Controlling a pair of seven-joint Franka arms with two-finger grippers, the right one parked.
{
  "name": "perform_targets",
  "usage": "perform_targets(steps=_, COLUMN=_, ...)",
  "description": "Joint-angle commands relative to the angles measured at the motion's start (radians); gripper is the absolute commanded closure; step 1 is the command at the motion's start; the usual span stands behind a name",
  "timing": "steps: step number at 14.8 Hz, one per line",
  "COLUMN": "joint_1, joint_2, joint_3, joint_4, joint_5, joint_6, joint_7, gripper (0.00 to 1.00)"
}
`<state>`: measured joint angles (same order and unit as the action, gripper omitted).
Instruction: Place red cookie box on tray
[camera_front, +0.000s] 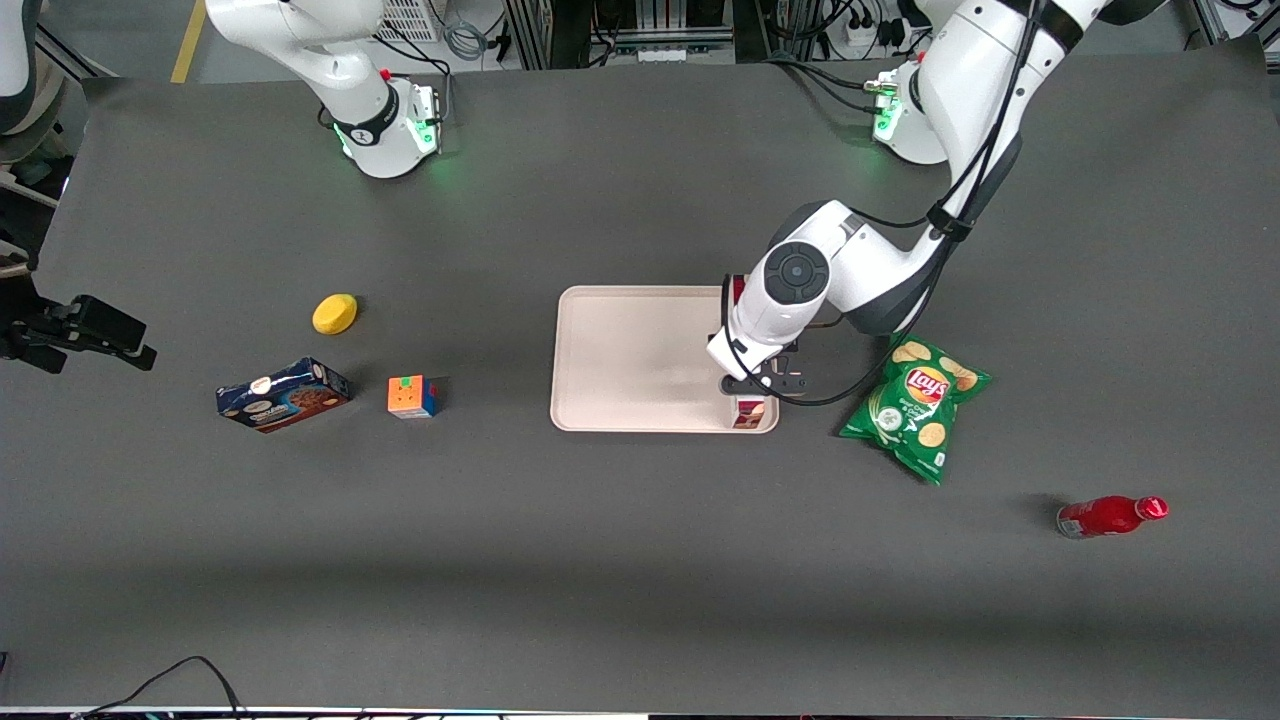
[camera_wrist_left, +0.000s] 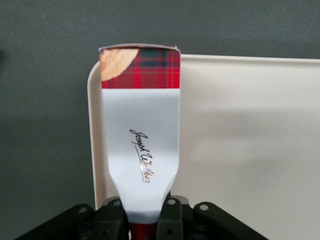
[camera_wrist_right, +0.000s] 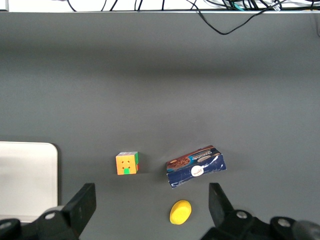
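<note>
The gripper, clamped on the red cookie box, hangs over the tray edge; the box itself is over the tray, ready to release.

Table: a wide desk covered edge to edge in a dark grey matte sheet.
Near edge: a thin pale strip runs along the desk edge closest to the front camera; a black cable loops over it toward the parked arm's end.
Floor: grey floor shows past the desk corner at the parked arm's end, marked with a yellow line.
Furniture: a dark metal rack stands at the desk edge farthest from the front camera, with a white power strip and a coil of grey cable.
Light: even overhead light, with a soft darker band across the desk near the front camera.
</note>
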<state>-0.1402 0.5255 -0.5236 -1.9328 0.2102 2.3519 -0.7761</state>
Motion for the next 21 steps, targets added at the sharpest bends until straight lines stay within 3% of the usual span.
perform_targets(steps=1, joint_1=-0.010, joint_2=-0.001, joint_3=0.002, joint_4=-0.006, joint_5=0.017, joint_6=0.015, joint_7=-0.028, gripper=0.84)
perform_targets(steps=2, joint_1=-0.010, joint_2=0.001, joint_3=0.002, joint_4=-0.006, joint_5=0.017, joint_6=0.015, joint_7=-0.028, gripper=0.67)
perform_targets(steps=5, joint_1=-0.010, joint_2=-0.001, joint_3=0.002, joint_4=-0.006, joint_5=0.017, joint_6=0.015, joint_7=-0.029, gripper=0.30)
perform_targets(steps=6, joint_1=-0.010, joint_2=-0.001, joint_3=0.002, joint_4=-0.005, joint_5=0.017, joint_6=0.015, joint_7=-0.029, gripper=0.06)
perform_targets(steps=7, joint_1=-0.010, joint_2=-0.002, joint_3=0.002, joint_4=-0.003, joint_5=0.017, joint_6=0.013, joint_7=-0.029, gripper=0.00)
perform_targets(steps=10, joint_1=0.001, joint_2=-0.027, joint_3=0.002, joint_4=0.040, joint_5=0.012, joint_6=-0.034, joint_7=-0.023, gripper=0.00)
perform_targets(steps=15, joint_1=0.033, joint_2=-0.048, joint_3=0.033, joint_4=0.361, joint_5=0.011, joint_6=-0.474, joint_7=0.141, gripper=0.00)
perform_targets(steps=19, joint_1=0.040, joint_2=-0.168, joint_3=0.177, joint_4=0.406, joint_5=-0.002, joint_6=-0.503, joint_7=0.398, gripper=0.00)
perform_targets(steps=21, joint_1=0.053, joint_2=-0.252, joint_3=0.255, joint_4=0.396, joint_5=-0.069, joint_6=-0.514, joint_7=0.460, gripper=0.00)
